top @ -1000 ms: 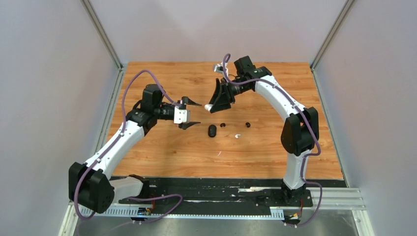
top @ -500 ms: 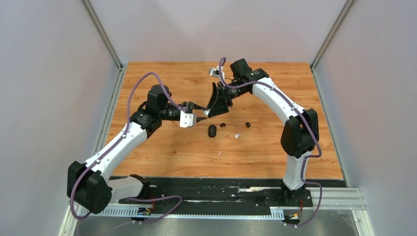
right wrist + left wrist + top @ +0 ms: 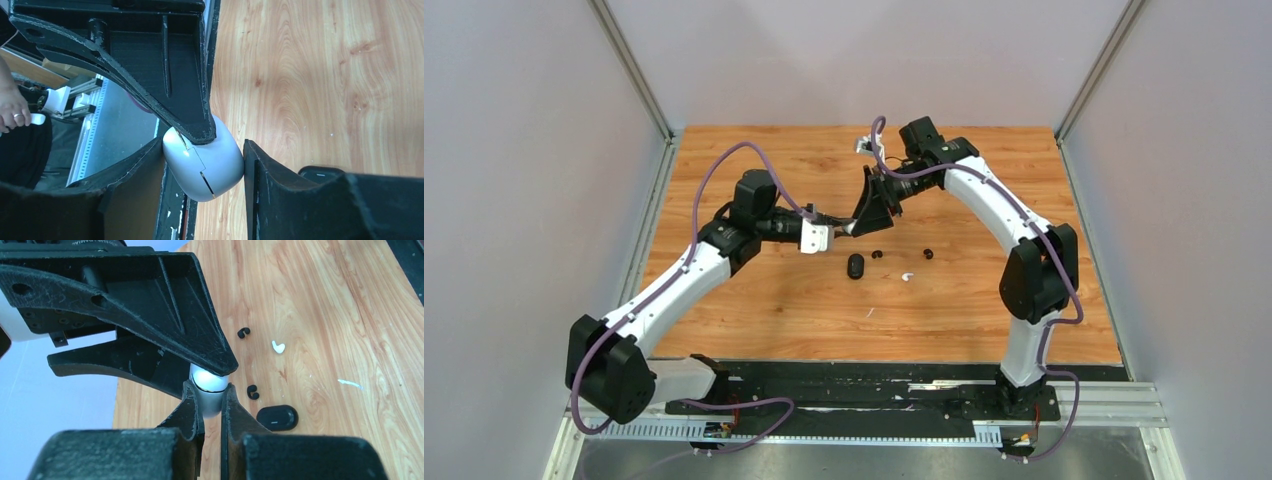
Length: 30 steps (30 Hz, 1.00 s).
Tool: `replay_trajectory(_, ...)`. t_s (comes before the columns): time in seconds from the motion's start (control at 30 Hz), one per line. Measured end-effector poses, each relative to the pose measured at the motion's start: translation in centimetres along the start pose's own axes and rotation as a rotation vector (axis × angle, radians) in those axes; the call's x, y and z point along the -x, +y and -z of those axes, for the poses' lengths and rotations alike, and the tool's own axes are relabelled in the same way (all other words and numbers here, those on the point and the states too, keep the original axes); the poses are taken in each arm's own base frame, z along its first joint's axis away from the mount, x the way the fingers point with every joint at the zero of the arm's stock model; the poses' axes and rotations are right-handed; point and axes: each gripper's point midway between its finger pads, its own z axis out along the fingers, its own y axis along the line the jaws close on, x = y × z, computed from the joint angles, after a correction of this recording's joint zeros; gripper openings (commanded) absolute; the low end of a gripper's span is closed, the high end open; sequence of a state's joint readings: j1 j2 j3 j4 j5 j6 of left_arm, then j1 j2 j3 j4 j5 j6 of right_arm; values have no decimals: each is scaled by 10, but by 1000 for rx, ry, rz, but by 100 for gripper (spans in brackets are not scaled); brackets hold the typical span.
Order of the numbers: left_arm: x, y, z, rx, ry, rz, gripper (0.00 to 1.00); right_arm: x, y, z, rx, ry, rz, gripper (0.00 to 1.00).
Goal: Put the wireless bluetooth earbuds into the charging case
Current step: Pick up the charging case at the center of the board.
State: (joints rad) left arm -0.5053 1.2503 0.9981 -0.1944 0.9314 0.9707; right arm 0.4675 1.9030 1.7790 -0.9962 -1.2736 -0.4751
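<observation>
A white charging case [image 3: 210, 386] hangs above the table, gripped from both sides. My left gripper [image 3: 210, 392] is shut on its lower half. My right gripper [image 3: 204, 150] is shut on the same white case [image 3: 207, 165], with a left finger [image 3: 192, 117] lying across its top. In the top view the two grippers meet at the white case [image 3: 849, 229] over the table's middle. On the wood lie two black earbuds [image 3: 876, 254] [image 3: 928, 254] and one white earbud [image 3: 908, 276]. The left wrist view shows the same black earbuds [image 3: 243, 332] [image 3: 253, 392] and white earbud [image 3: 278, 346].
A shut black case [image 3: 855, 266] lies just below the grippers, also seen as the black case [image 3: 277, 417] in the left wrist view. A tiny white fleck [image 3: 870, 312] sits nearer the front edge. Grey walls enclose the wooden table [image 3: 764, 300]. A person's hand [image 3: 11, 112] shows beyond the table.
My left arm has reached right to the white case in the right gripper, and its jaws have gone from wide open to shut on it. The right arm barely moved.
</observation>
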Motion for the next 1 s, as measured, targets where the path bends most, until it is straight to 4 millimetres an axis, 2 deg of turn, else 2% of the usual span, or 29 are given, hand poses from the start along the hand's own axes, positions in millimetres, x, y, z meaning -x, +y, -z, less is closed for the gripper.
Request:
replay_trajectory(0.17,8,11,-2,36,-12,94,0,9,7,13,-64,-3,69,53)
replay_trajectory(0.37,18,18,0,53,-55,346,0,34,37,26,-159,5,396,60)
replay_trajectory(0.47,17,16,0,47,-68,441,0,31,47,20,-175,39,509,59)
replay_trajectory(0.6,17,10,1,31,-70,545,0,23,40,10,-201,88,575,57)
replay_trajectory(0.77,18,11,2,33,-78,590,0,16,24,12,-256,122,583,55)
replay_trajectory(0.93,25,14,2,27,-111,584,0,0,7,15,-314,176,556,38)
replay_trajectory(1.0,28,16,2,27,-120,580,0,-3,3,15,-328,188,550,36)
